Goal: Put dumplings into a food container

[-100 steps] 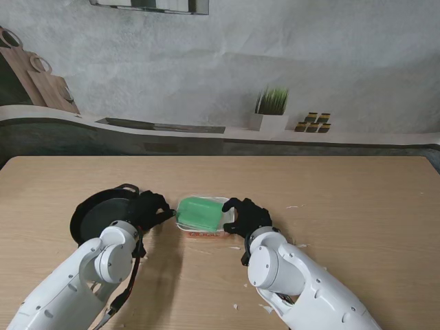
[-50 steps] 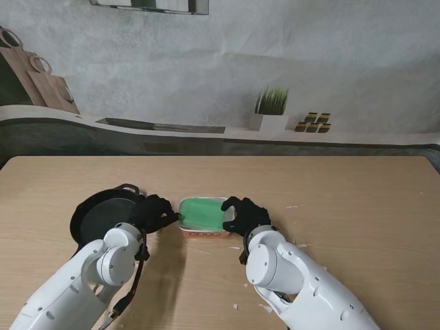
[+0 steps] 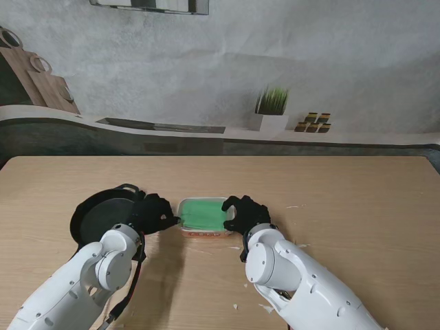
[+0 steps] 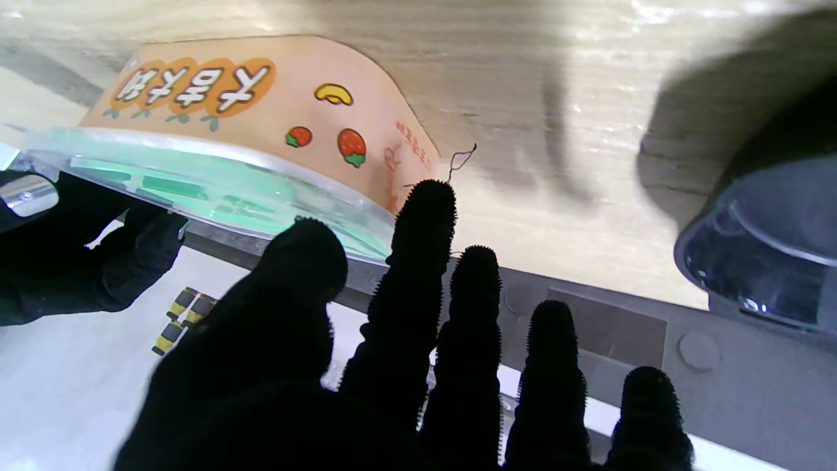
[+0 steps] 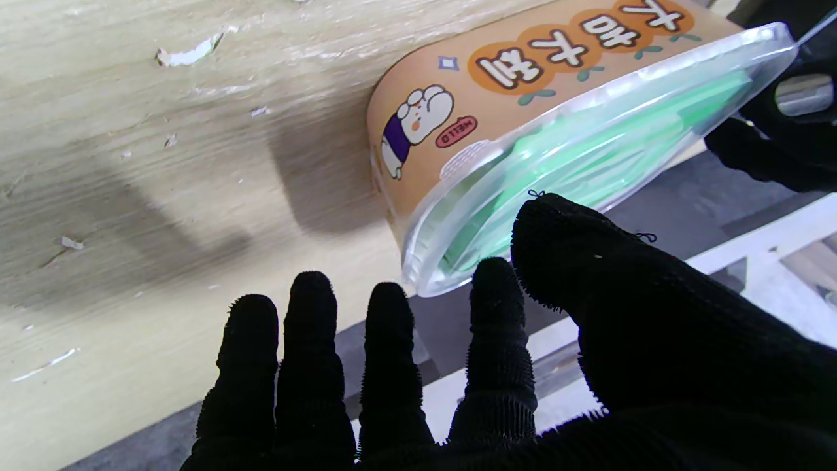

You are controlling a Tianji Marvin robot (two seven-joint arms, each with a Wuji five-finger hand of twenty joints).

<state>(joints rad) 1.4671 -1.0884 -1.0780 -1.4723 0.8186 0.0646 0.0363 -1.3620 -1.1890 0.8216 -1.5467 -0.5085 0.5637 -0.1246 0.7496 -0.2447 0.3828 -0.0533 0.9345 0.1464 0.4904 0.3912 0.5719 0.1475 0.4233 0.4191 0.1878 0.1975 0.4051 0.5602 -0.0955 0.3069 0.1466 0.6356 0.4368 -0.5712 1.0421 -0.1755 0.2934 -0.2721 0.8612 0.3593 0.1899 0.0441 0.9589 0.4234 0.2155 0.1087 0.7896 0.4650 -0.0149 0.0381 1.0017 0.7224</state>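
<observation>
Table (image 3: 330, 185): light wood, scattered white flecks.
Container (image 3: 203, 216): lower centre, green lid, orange wall reading "HELLO".
Left hand (image 3: 155, 213): fingers spread against the container's end.
Right hand (image 3: 244, 214): likewise, opposite end.

Wooden table (image 3: 344, 199) bears food container (image 3: 202, 214), black pan (image 3: 96, 216), white scraps (image 3: 297, 206)
</observation>
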